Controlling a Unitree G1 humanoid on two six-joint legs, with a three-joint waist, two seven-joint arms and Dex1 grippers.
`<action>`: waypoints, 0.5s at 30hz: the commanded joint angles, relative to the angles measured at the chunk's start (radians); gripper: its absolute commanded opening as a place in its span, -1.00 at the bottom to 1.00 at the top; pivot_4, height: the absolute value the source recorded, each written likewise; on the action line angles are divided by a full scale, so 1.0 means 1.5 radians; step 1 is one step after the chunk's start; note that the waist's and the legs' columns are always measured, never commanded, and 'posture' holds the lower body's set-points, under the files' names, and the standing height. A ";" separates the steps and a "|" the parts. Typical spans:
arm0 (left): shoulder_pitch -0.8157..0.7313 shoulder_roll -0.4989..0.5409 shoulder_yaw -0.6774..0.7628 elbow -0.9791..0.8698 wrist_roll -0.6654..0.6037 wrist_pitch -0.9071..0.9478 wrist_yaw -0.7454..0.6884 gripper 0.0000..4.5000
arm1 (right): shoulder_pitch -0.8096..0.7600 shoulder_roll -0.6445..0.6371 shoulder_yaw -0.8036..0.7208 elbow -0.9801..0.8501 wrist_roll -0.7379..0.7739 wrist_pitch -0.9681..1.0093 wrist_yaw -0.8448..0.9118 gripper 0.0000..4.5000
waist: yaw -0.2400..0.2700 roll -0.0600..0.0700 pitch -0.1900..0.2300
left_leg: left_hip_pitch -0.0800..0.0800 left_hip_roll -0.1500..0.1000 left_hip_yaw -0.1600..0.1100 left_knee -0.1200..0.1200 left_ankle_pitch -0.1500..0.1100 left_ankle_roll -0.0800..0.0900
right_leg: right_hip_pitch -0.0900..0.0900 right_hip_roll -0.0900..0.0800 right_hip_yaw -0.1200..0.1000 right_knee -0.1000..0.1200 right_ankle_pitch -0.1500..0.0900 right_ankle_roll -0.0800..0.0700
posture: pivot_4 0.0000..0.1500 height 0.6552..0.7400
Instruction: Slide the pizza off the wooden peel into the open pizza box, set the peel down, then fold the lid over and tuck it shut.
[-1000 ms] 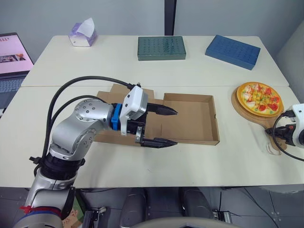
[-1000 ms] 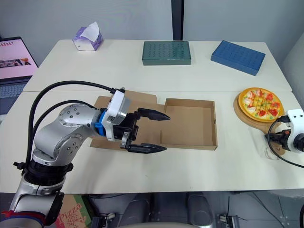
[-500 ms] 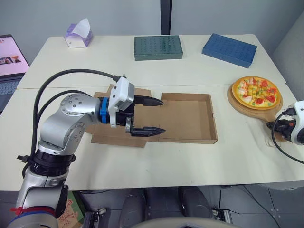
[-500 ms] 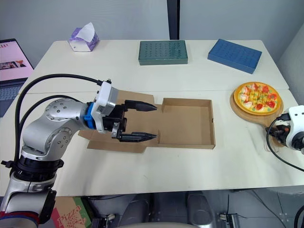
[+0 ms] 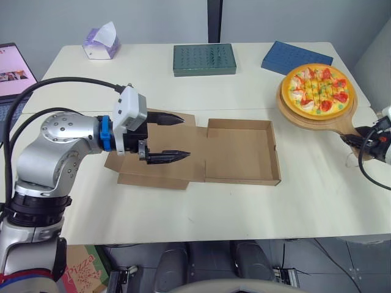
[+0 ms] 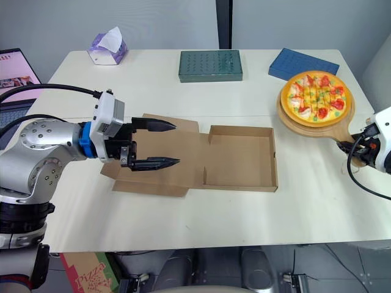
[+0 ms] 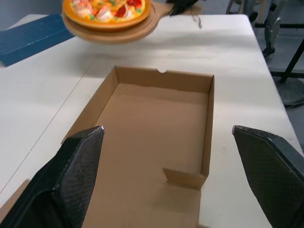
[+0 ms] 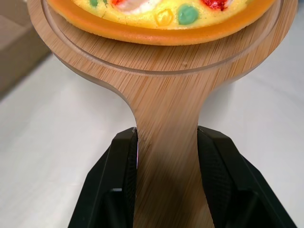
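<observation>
1. The pizza (image 5: 316,89) sat whole on the wooden peel (image 8: 166,95), in the upper right of the head view. It was well apart from the open pizza box (image 5: 238,152) at the centre, and the peel appeared to be clear of the table (image 5: 183,207).
2. It probably handled as a light, loose disc on smooth, stiff wood, apt to slip at any tilt. The peel's narrow handle was the sound place to hold.
3. The right gripper (image 8: 167,142) had its two fingers closed against both edges of that handle.
4. The left gripper (image 5: 185,137) hung spread wide and empty over the box's flat lid (image 5: 165,171).
5. Count: one pizza, one peel and one box. Along the top stood one tissue box (image 5: 102,41), one green perforated block (image 5: 204,60) and one blue block (image 5: 297,57). One laptop (image 5: 13,64) sat at the left edge.
</observation>
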 commanded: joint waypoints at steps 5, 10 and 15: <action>0.014 0.027 0.025 0.000 0.008 -0.007 -0.004 1.00 | -0.051 -0.063 0.045 -0.079 0.002 -0.064 0.093 -0.31 | -0.001 0.000 0.000 | 0.000 0.000 0.000 0.000 0.000 0.000 | 0.000 0.000 0.000 0.000 0.000 0.000 | 1.00 0.72; 0.023 0.034 0.027 0.001 0.010 -0.010 -0.004 1.00 | -0.060 -0.074 0.082 -0.100 -0.014 -0.097 0.122 -0.31 | 0.000 0.000 0.000 | 0.000 0.000 0.000 0.000 0.000 0.000 | 0.000 0.000 0.000 0.000 0.000 0.000 | 1.00 0.72; 0.030 0.038 0.029 0.000 0.011 -0.011 -0.005 1.00 | -0.052 -0.081 0.108 -0.113 -0.051 -0.156 0.135 -0.31 | 0.003 0.000 0.001 | 0.000 0.000 0.000 0.000 0.000 0.000 | -0.001 0.000 0.000 0.000 0.000 0.000 | 1.00 0.72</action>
